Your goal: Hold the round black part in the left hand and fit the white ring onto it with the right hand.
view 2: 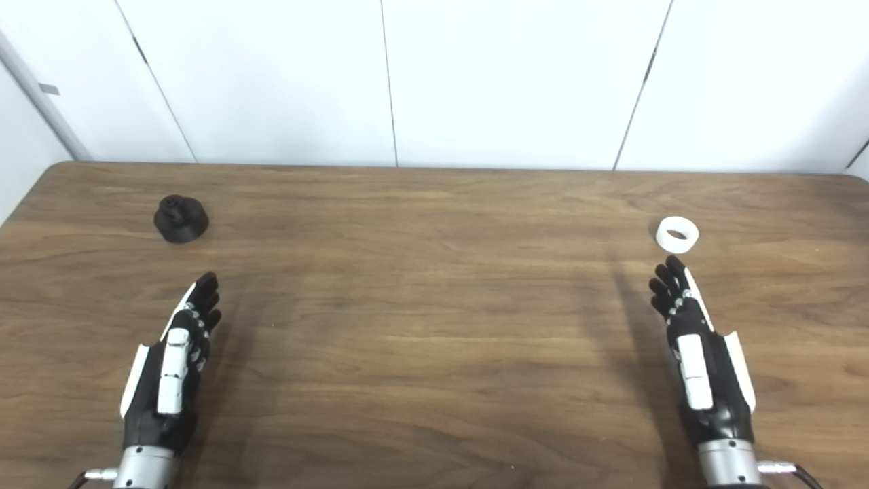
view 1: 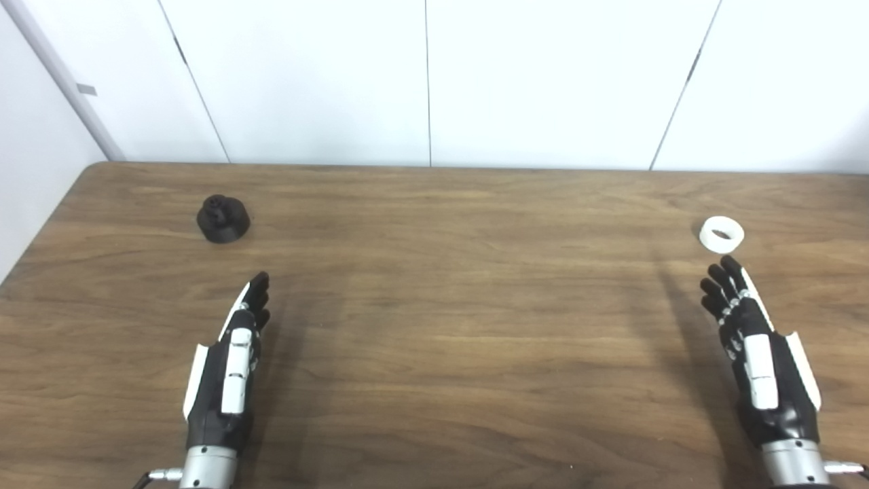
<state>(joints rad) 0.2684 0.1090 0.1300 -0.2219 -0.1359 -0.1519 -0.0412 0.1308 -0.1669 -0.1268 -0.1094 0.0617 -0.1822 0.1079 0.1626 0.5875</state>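
The round black part (view 1: 223,219) stands on the wooden table (view 1: 434,305) at the far left, a knob on its top. A white ring (view 1: 721,234) lies flat at the far right. My left hand (view 1: 234,353) hovers near the front left, fingers straight, open and holding nothing, a hand's length short of the black part. My right hand (view 1: 757,346) is at the front right, open too, its fingertips (view 1: 730,265) just short of the white ring without touching it.
White wall panels (view 1: 434,81) stand behind the table's far edge. The table's left edge (view 1: 41,238) runs close to the black part. Bare wood stretches between the two hands.
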